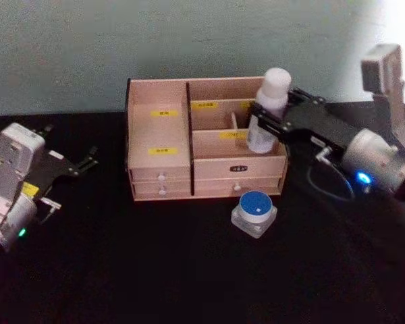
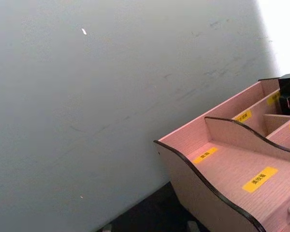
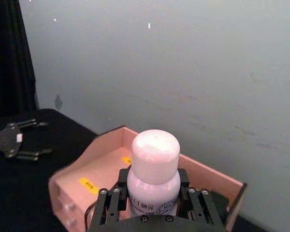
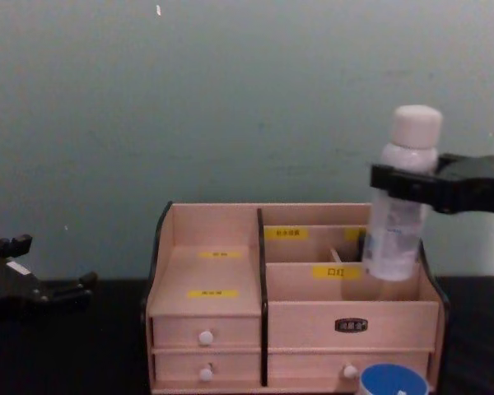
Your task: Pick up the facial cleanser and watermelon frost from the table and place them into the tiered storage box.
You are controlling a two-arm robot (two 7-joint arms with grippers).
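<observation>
Contact between bottle and box was judged the chief hazard at this point. The facial cleanser [image 1: 268, 108] was held upright over the right-hand stepped compartments of the tiered storage box [image 1: 158, 135], its base low against the upper partitions. Whether the base had entered a compartment could not be told. The right gripper [image 1: 263, 121] was clamped on the bottle's body just below the shoulder, with the jaws pressed against both its sides. The watermelon frost [image 1: 255, 210] was seen on the black table [image 1: 155, 277], just in front of the box's lower right drawer and not yet picked up. The left gripper [image 1: 81, 165] was parked well to the left of the box, low over the table, its jaws apart and nothing between them.

Several failures were considered possible. If the bottle were lowered off-centre, its base could be caught on a partition or on the box's right wall, and the bottle could be tilted in the grip or the light box pushed backward. If the bottle were released before it rested on a compartment floor, so tall and slim a thing could be toppled. If the arm were drawn back low, the jar in front of the box could be struck.
</observation>
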